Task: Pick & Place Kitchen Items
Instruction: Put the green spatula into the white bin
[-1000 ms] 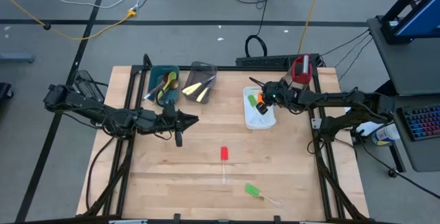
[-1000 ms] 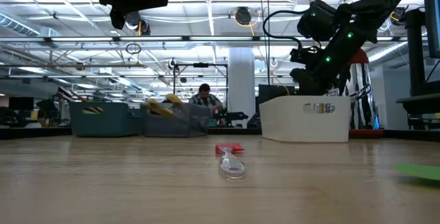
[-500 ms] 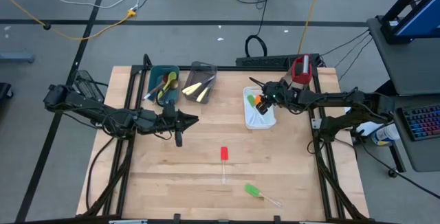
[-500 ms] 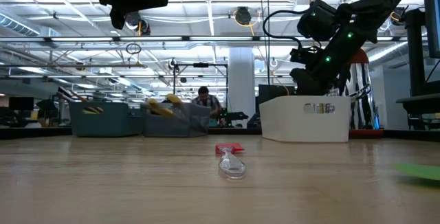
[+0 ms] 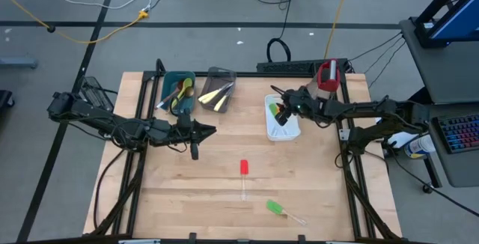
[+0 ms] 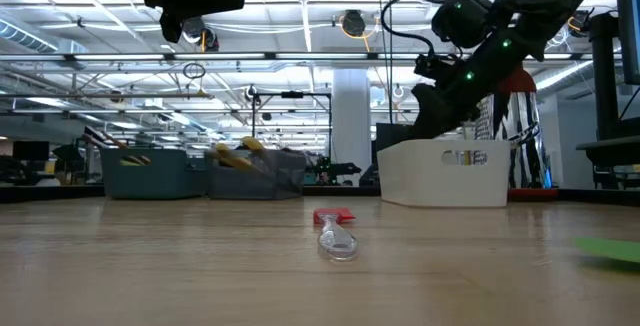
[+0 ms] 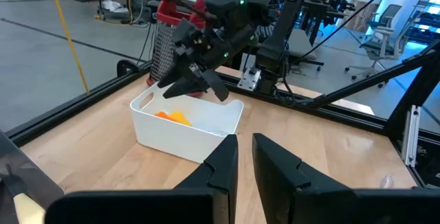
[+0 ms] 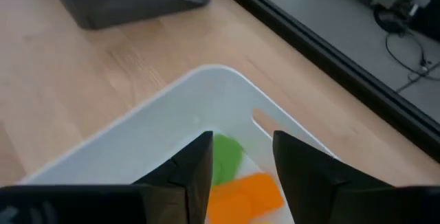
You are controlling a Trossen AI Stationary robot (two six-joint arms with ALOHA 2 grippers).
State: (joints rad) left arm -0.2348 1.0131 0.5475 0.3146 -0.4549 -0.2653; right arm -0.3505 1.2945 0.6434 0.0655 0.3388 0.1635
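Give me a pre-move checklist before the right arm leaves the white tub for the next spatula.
1. Right gripper open and holding nothing: ok; the fingers stand apart with nothing between them.
2. Orange-headed spatula lying inside the white tub: ok, next to a green head.
3. Gripper above the tub rim: ok in the low view.
4. Next items free on the table: ok; the red-headed spatula and the green-headed spatula lie apart on bare wood.
5. Left gripper out of the way: ok; it hangs over the table's left half.
6. Left gripper holding nothing: ok.
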